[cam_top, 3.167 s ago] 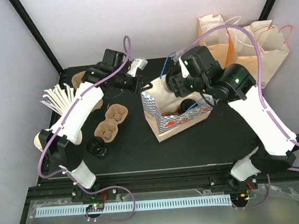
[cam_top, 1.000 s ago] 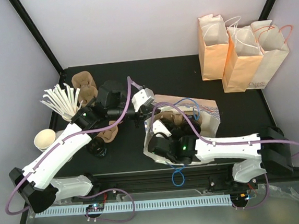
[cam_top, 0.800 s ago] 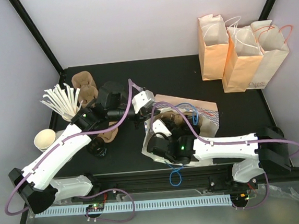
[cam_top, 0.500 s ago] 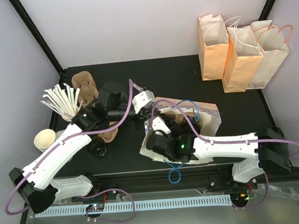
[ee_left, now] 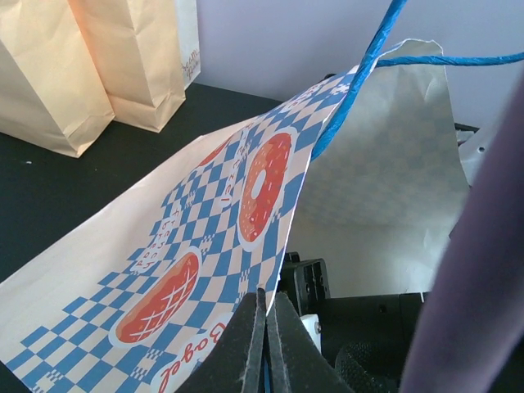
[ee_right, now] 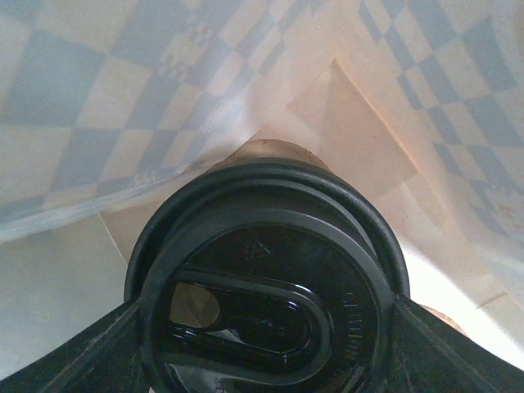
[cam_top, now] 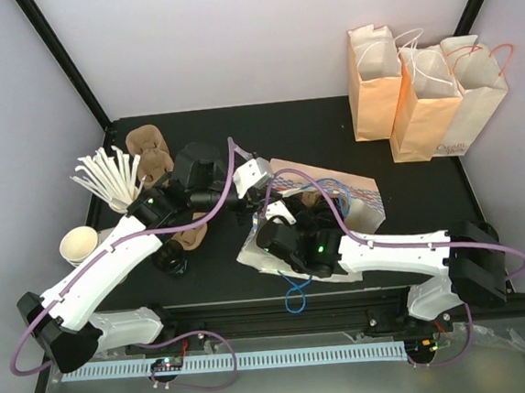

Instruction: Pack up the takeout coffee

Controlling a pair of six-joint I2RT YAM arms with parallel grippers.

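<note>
Tipped from upright toward the near edge of the table [cam_top: 312, 128], the checked paper bag [ee_left: 246, 188] now lies open at centre. At its rim the left tool [ee_left: 264, 323] is clenched on the paper, while the right tool [ee_right: 262, 352] grips the black-lidded coffee cup [ee_right: 270, 278] inside the bag.

Inside the checkered bag [ee_right: 393, 98] room is tight. Paper walls close round the takeout coffee [ee_right: 262, 303], and the right end effector [ee_right: 262, 348] grips it at the lid, so you have no side clearance there. The left end effector [ee_left: 266, 323] is pinched on the bag's rim. A blue handle [ee_left: 352, 90] arcs across the mouth, and a second handle loop [cam_top: 294, 299] lies over the near edge. There is bare worktop [cam_top: 284, 130] behind the bag and to its right. Tan bags [cam_top: 419, 91] block the far-right corner, while stirrers [cam_top: 105, 178] and cup carriers [cam_top: 148, 147] crowd the left.
</note>
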